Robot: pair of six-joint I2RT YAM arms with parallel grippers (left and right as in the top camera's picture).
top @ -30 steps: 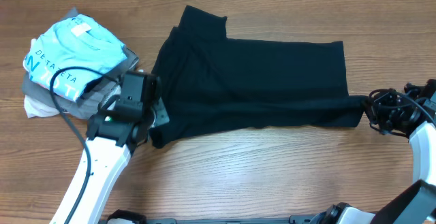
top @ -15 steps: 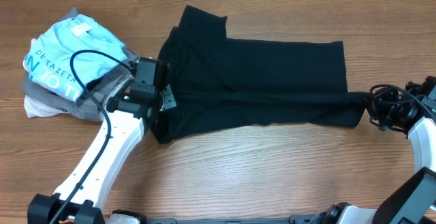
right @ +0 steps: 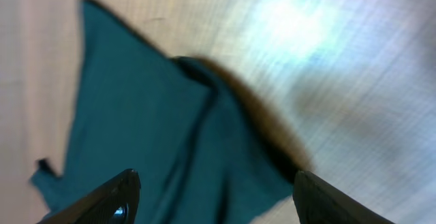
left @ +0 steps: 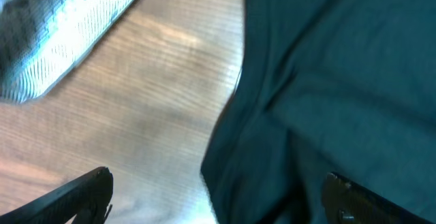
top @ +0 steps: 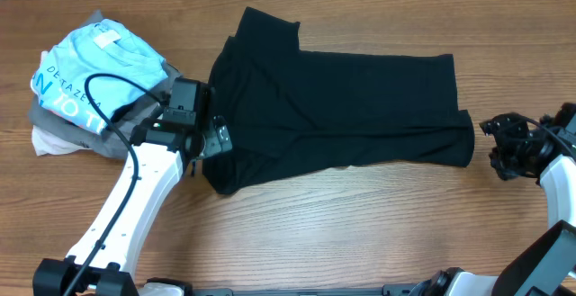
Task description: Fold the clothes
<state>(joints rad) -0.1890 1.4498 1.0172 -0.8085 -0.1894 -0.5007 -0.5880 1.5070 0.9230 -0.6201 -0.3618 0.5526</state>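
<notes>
risk: left pincer (top: 217, 140), released, straddles dark garment (top: 360, 107) edge; shallow pinch may bunch cloth. right pincer (top: 493, 146) released, apart.

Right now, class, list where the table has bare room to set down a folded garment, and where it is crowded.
Free: the front strip of table below the black garment, between the two arms; also the far right corner beyond the garment. Crowded: the left, where the left gripper sits between the folded pile and garment.
</notes>
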